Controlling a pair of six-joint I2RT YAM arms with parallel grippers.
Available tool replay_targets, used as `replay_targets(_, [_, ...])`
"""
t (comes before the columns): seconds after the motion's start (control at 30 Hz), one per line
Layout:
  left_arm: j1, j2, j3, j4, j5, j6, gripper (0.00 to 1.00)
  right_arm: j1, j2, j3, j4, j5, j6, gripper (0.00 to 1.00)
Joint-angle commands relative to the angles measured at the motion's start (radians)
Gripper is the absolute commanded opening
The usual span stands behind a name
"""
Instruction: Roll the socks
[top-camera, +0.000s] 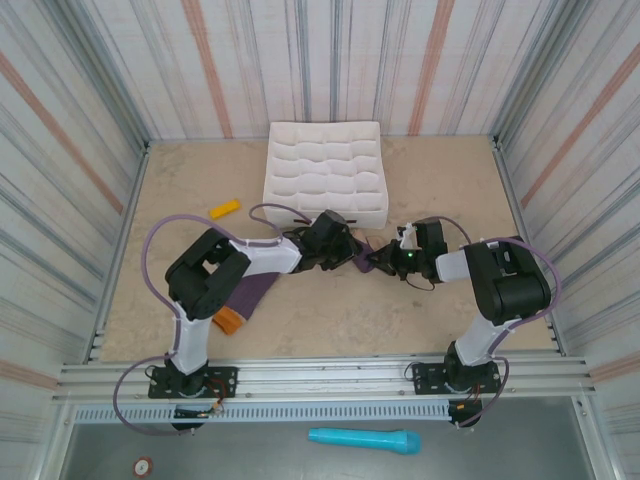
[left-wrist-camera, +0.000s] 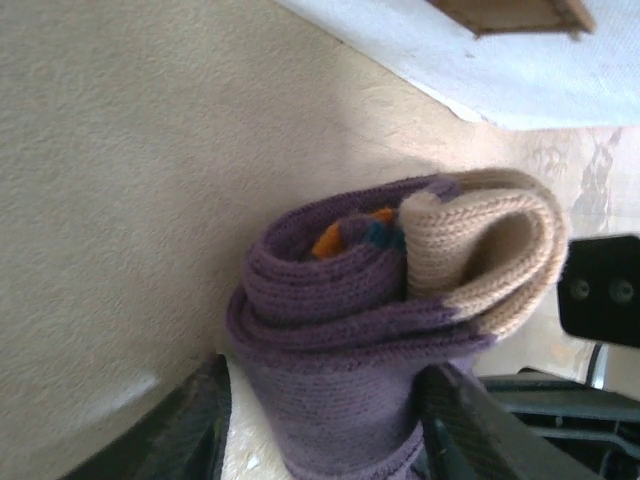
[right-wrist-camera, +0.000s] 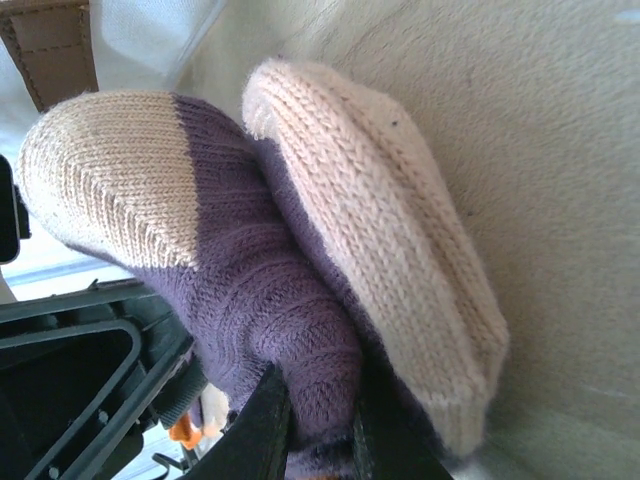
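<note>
Two end effectors meet mid table (top-camera: 400, 320) at the sock roll (top-camera: 362, 262). The right end effector (right-wrist-camera: 318, 420) is clamped on purple fabric, likely keeping it wound. The left end effector (left-wrist-camera: 320, 425) straddles it, fingers apart. The second sock (top-camera: 250, 292) lies flat under the left arm.

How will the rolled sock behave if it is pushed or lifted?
The rolled sock is thick soft knit, so it would probably squash rather than slip. Its cream outer layer looks loosely wrapped, so it may partly unroll. The right fingers pinch a purple fold, so it may sag.
</note>
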Motion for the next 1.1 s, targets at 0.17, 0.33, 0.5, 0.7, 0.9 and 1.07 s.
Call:
replay_targets(0.17, [0.008,0.039,0.009,-0.077,-0.021,0.027,0.09,-0.009,-0.006,-0.081,-0.268,0.129,-0.051,0.23])
replay_targets(0.33, [0.026,-0.015,-0.009,-0.112,-0.027,0.079,0.00,0.028,-0.178,-0.051,-0.340,0.155,-0.150,0.42])
replay_targets(0.5, [0.037,-0.107,-0.051,-0.176,-0.059,0.133,0.00,0.154,-0.381,0.014,-0.452,0.269,-0.299,0.60])
replay_targets(0.7, [0.044,-0.213,-0.144,-0.213,-0.076,0.105,0.00,0.397,-0.520,0.062,-0.486,0.557,-0.497,0.70])
replay_targets(0.9, [0.044,-0.298,-0.223,-0.240,-0.072,0.065,0.00,0.641,-0.485,0.053,-0.377,0.826,-0.691,0.71])
replay_targets(1.07, [0.043,-0.343,-0.265,-0.255,-0.060,0.047,0.00,0.776,-0.379,0.045,-0.242,0.991,-0.793,0.70])
